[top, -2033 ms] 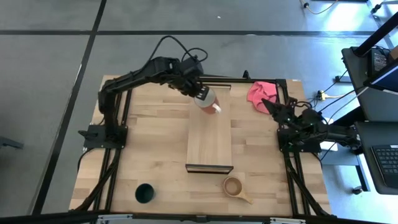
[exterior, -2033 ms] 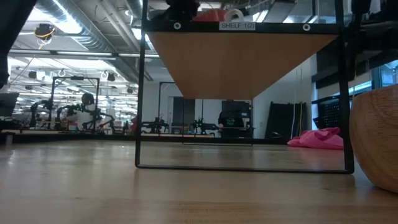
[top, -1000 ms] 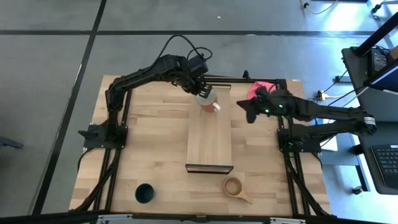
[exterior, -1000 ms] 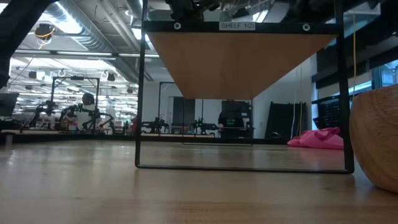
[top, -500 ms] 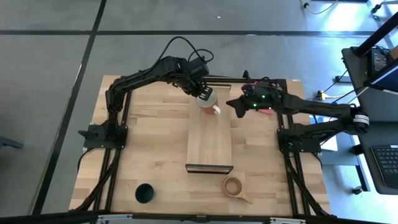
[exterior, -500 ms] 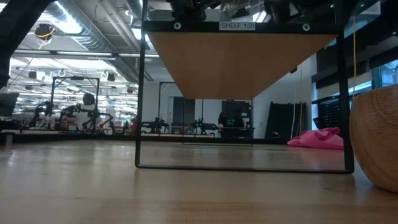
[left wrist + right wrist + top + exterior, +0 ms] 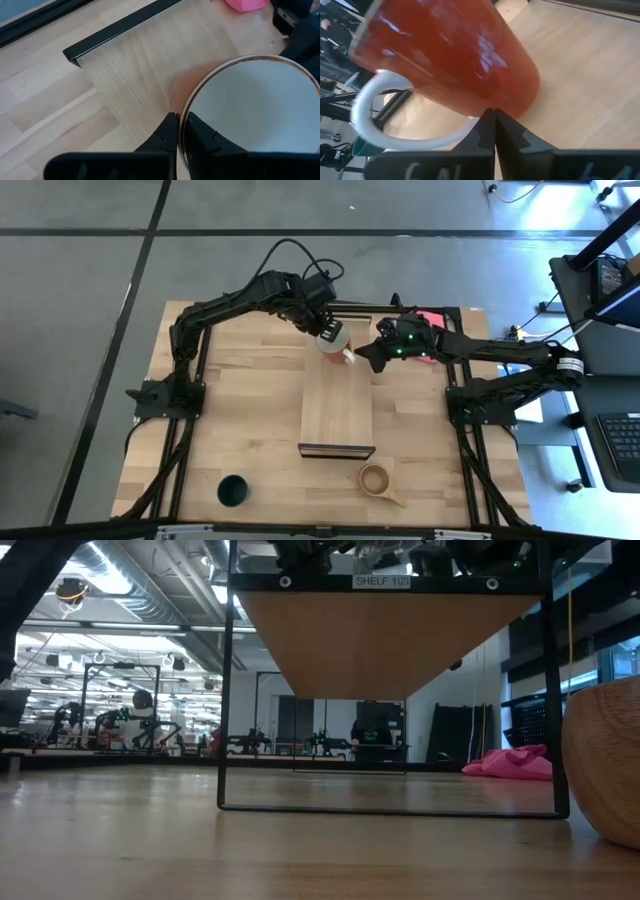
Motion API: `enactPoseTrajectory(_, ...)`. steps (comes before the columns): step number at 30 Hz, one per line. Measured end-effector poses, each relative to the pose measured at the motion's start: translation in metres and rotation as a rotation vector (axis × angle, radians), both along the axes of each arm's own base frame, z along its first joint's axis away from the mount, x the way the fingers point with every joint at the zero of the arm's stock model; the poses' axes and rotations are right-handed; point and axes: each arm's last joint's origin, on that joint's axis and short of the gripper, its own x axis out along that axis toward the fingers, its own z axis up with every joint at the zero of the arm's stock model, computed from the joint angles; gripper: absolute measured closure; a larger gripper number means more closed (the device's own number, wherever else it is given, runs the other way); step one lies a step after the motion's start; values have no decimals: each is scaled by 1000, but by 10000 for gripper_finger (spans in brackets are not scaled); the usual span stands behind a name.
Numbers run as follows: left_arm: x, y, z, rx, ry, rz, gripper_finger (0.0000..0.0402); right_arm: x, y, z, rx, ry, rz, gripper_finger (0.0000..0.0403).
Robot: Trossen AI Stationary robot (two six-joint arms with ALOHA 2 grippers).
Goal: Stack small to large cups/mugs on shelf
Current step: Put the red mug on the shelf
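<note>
High view: the red mug (image 7: 333, 343) sits at the far end of the shelf (image 7: 337, 405), its rim pinched between the fingers of the left claw (image 7: 326, 336). The right claw (image 7: 367, 354) is just beside its white handle (image 7: 395, 122), fingers together in the wrist view. The green cup (image 7: 232, 491) and wooden cup (image 7: 377, 479) stand on the bench (image 7: 250, 410) near its front edge. The pink cloth (image 7: 432, 320) is mostly hidden under the right arm.
</note>
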Motion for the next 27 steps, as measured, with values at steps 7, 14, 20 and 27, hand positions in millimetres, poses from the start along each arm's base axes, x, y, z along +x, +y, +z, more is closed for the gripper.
enactPoseTrajectory(7, 2, 1, 1, 7, -20, -2, 392, 1, 0, -1, -1, 1, 0, 399)
enactPoseTrajectory(14, 2, 1, 1, 8, -27, -4, 380, 1, 0, 0, -2, -6, -1, 398)
enactPoseTrajectory(20, 3, 1, 2, 9, -33, -4, 378, 1, -1, 1, 4, -19, -7, 398)
enactPoseTrajectory(27, 3, 1, 2, 4, -38, -22, 377, 1, 0, 1, 6, -19, -7, 398)
